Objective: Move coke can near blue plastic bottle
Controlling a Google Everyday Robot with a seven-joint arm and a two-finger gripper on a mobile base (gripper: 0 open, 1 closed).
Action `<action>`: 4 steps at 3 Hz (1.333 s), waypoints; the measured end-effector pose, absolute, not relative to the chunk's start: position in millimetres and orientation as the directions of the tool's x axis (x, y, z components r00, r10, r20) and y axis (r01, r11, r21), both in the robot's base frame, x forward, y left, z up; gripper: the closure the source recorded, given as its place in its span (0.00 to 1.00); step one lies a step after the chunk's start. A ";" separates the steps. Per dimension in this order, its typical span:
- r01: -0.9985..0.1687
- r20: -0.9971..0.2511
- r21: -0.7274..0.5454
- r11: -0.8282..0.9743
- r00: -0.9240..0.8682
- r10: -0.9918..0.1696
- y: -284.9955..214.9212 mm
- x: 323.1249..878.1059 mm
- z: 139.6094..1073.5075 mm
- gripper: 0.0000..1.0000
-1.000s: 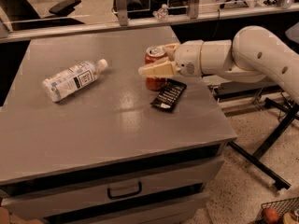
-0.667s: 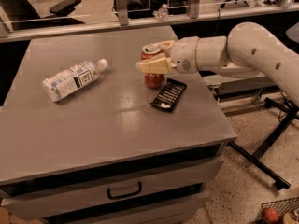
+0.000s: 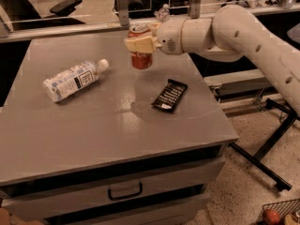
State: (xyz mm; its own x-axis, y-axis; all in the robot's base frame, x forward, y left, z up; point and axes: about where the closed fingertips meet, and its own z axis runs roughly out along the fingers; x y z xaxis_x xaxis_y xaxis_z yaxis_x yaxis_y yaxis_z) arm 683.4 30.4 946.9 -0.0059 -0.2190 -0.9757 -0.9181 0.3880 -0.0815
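White two-finger hand (image 3: 139,45) on the cream robot arm (image 3: 243,32) sits over the back middle of the grey counter (image 3: 93,139), fingers pinching the small red aluminium coke can (image 3: 141,61) across its upper half. The can is upright, silver top showing above the fingers and red body hanging below them. It looks lifted clear of the counter, with a soft shadow on the surface beneath it, probably so it can travel without dragging or tipping. So the task's thing is inside the hand, not on the surface.

The blue plastic bottle (image 3: 75,80), clear with a white cap and a white-and-pale-blue label, lies on its side to the left of the can. Its cap points toward the can and there is a clear gap between them. Lying flat it could roll if bumped, so the can needs setting down just beside it, not against it.

The flat black snack packet (image 3: 169,95) lies right of and nearer the camera than the can, apart from it and out of the path to the bottle.

Judged stage: grasp made and can raised, with the carry left toward the bottle and the set-down not yet done. The counter has a drawer with a dark handle (image 3: 125,191) at the front.
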 end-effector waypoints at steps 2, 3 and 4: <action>-0.946 -0.980 -0.080 0.314 0.018 -0.197 97.2 693.6 963.9 1.00; -0.952 -0.981 -0.076 0.296 0.019 -0.191 114.2 687.2 955.2 1.00; -0.959 -0.982 -0.068 0.275 0.016 -0.187 133.2 675.3 934.6 1.00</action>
State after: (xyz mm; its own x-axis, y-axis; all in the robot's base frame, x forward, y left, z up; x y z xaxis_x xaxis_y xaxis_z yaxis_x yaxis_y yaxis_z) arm 675.3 133.2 934.6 0.0158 -0.1873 -0.9822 -0.9589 0.2754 -0.0679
